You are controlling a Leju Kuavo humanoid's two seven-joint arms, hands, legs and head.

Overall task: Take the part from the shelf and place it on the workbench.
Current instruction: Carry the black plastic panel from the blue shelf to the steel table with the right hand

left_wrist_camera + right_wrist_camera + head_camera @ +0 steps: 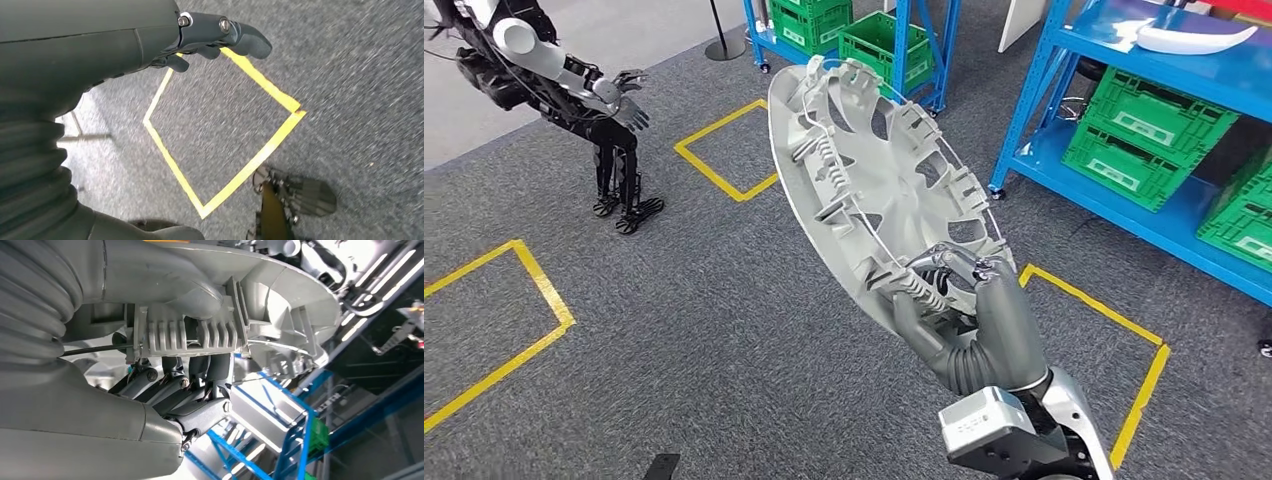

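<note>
Far left on grey carpet: second humanoid robot (574, 90) beside yellow floor square (724, 150). Left hand (220, 35) hangs over carpet, fingers curled, nothing held. Centre: wheel cover (874, 180) held tilted above floor, right hand (979, 320) grasping its near rim. Far right: blue shelf (1124, 120) holding green crates (1149, 135).

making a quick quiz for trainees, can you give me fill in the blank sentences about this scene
1. The right robot hand holds a silver ____ by its rim.
2. The crates on the blue shelf are ____ in colour.
3. The squares marked on the grey carpet are outlined in ____ tape.
4. The left robot hand holds ____.

Missing words: wheel cover; green; yellow; nothing
</note>
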